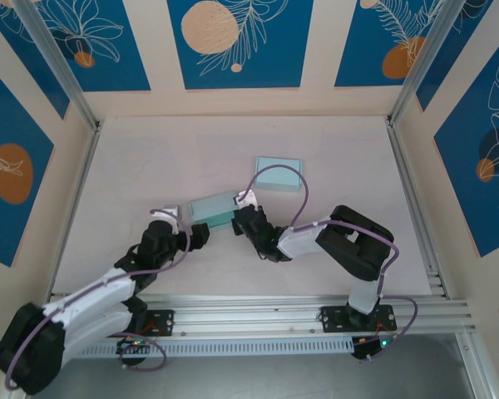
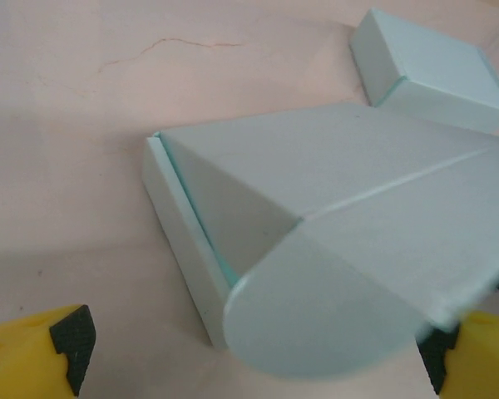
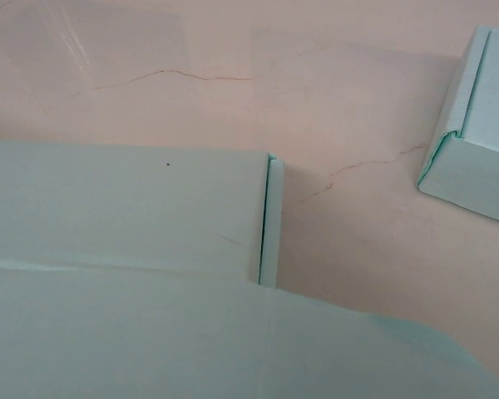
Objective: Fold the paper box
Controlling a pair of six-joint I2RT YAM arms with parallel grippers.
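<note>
Two arms reach away from me off a metal rail (image 1: 258,309) at the near edge of a pale pinkish surface (image 1: 141,166). The left arm stretches from the near left corner towards the middle. The right arm rises from its base at near right, bends at a black elbow, and doubles back to the left.

The left gripper (image 1: 201,235) sits just beside the near left end of the paper box (image 1: 214,209). In its wrist view its jaws stand wide apart. The yellow fingertips (image 2: 32,353) sit at the two bottom corners and hold nothing.

The right gripper (image 1: 246,214) is at the right end of the same box. Its jaws are closed. I cannot tell whether they pinch the box's card, because a panel hides them in the wrist view.

The paper box, pale teal, lies near the middle of the surface between the two grippers. From the left wrist I see its shallow tray resting flat. Its lid panel (image 2: 333,174) tilts up towards the right, and a rounded flap (image 2: 316,320) hangs off the lid's near edge.

Beyond it, a little to the right and apart from it, lies a second teal box (image 1: 280,174), closed and flat.

Farthest off, cream walls carry blue panels (image 1: 233,41) with leaf drawings and orange discs.
</note>
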